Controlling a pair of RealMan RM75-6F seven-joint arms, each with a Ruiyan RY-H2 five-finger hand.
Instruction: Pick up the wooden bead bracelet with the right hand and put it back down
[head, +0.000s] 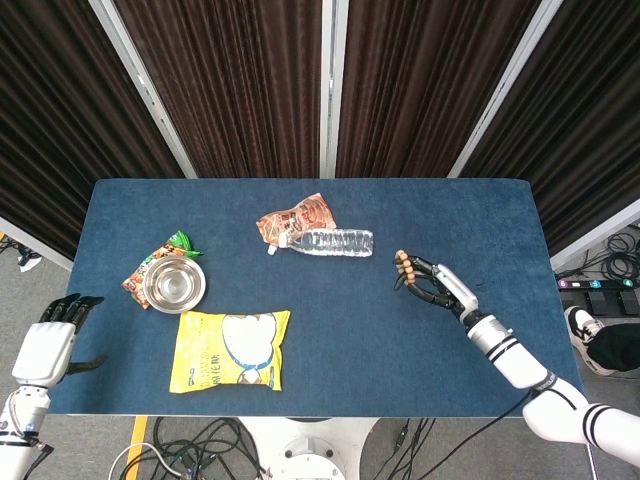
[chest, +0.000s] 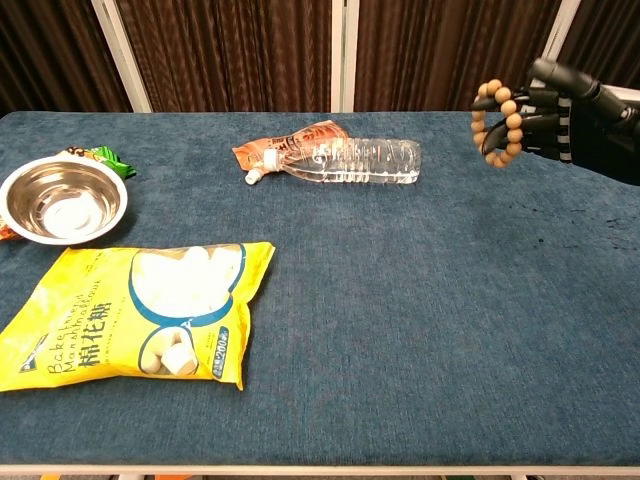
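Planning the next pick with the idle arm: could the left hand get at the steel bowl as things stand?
Probably yes. The left hand is open, off the table's near-left edge, and only the end of a snack bag lies between it and the steel bowl.

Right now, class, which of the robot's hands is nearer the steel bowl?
Left. The left hand hangs off the table's near-left corner, a short way from the steel bowl. The right hand holds the bracelet far across the table.

White-shelled left hand (head: 45, 345) with black fingers (head: 68, 306), black right hand (head: 440, 287), black-banded white forearm
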